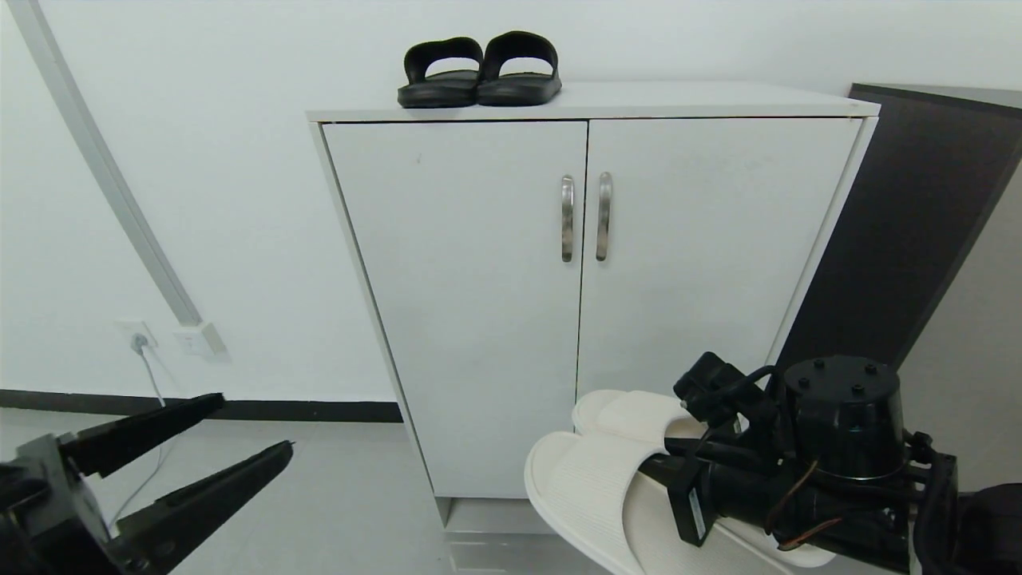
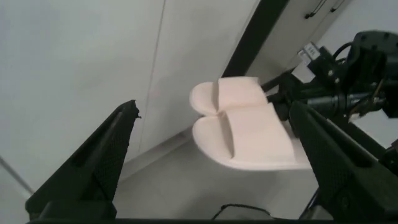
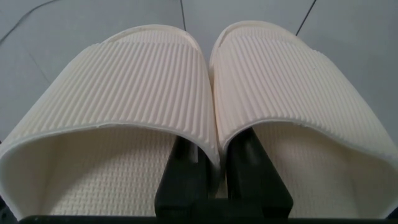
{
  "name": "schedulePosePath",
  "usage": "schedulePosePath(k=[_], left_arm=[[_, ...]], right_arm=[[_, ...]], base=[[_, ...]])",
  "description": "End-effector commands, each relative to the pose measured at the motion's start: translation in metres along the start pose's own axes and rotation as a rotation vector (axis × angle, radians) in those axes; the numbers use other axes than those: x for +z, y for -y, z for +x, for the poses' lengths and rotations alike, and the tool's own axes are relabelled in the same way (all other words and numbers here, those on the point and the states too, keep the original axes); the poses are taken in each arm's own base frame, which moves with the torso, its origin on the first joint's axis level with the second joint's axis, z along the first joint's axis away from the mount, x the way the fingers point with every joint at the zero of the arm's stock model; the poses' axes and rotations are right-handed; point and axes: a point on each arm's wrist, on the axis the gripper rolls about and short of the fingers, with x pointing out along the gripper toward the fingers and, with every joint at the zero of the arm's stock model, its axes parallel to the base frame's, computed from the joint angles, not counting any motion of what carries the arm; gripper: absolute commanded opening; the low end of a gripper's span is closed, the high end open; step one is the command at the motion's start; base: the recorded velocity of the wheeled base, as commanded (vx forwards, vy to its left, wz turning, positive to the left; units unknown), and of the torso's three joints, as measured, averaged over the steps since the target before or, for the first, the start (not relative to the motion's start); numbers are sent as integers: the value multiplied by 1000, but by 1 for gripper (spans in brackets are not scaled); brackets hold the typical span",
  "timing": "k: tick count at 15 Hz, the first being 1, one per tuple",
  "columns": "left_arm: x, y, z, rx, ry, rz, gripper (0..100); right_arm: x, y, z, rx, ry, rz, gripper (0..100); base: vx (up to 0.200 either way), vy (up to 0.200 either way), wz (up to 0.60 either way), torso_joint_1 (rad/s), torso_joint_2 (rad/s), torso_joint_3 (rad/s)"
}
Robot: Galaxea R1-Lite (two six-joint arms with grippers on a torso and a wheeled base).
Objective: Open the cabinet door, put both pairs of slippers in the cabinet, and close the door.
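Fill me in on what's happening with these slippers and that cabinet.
The right gripper holds the white slippers pinched together as a pair, low in front of the cabinet. Both of its doors are shut, so nothing has gone inside yet. The black slippers sit on top of the cabinet. The left gripper is open and holds nothing, low and off to the cabinet's left.

The cabinet [image 1: 479,319] is set at the centre of the frame, its two handles [image 1: 567,218] side by side at the middle seam. The first pair of slippers [image 1: 479,76] is placed on its top, toward the left. The second pair of slippers [image 1: 591,479] is held at the lower right, before the cabinet, in the right gripper [image 3: 214,180]; the left gripper [image 1: 254,422] is seen at the lower left, below a wall socket [image 1: 136,334]
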Motion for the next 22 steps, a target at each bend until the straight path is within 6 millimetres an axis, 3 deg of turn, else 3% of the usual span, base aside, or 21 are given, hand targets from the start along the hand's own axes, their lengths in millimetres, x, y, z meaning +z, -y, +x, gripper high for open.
schedulePosePath(k=[1,6,9,13,18,22], left_arm=[[2,2,39,-100,-62,-21,100],[17,18,83,-230,-56,-45,100],[38,33,111,-280,-27,-71,100],[50,34,145,-293,-21,-71,100],[53,55,178,-372,-35,-67,100],[77,61,196,-459,-21,-158,100]], right_arm=[[-1,0,0,-1,-3,-1,0],[-1,0,0,-2,-6,0,0],[-1,0,0,-1,-6,0,0],[-2,0,1,-1,-10,1,0],[-4,1,3,0,-19,2,0],[-4,2,3,-2,-16,14,0]], base=[[0,0,0,0,0,0],[0,0,0,0,0,0],[0,0,0,0,0,0],[0,0,0,0,0,0],[0,0,0,0,0,0],[0,0,0,0,0,0]])
